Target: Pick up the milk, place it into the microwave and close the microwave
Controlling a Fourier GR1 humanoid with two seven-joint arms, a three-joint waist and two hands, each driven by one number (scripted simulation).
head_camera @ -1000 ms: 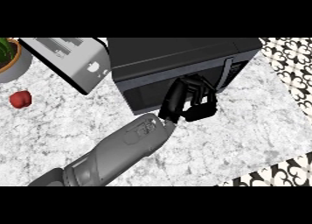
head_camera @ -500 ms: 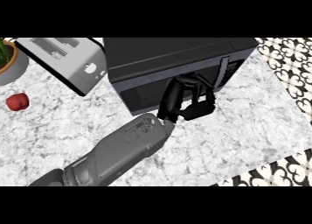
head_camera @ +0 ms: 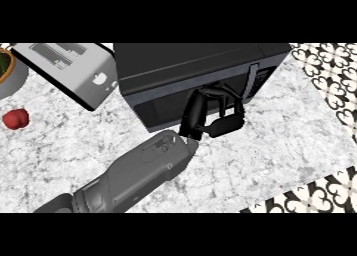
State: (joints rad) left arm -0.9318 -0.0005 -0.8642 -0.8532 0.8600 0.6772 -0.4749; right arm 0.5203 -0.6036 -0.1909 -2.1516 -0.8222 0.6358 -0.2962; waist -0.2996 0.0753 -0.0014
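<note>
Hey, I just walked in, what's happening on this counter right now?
The robot's left hand is up against the front of the black microwave, whose door looks shut. No milk is in sight, so it may already be inside. A toaster, a red apple and a potted plant sit off to the left.

Lighting's flat and bright, looks like it comes from overhead. The pale counter (head_camera: 284,145) has only faint shadows. The microwave (head_camera: 188,60) is really dark with a dull sheen on top, so the black hand (head_camera: 210,117) kinda melts into it.
</note>
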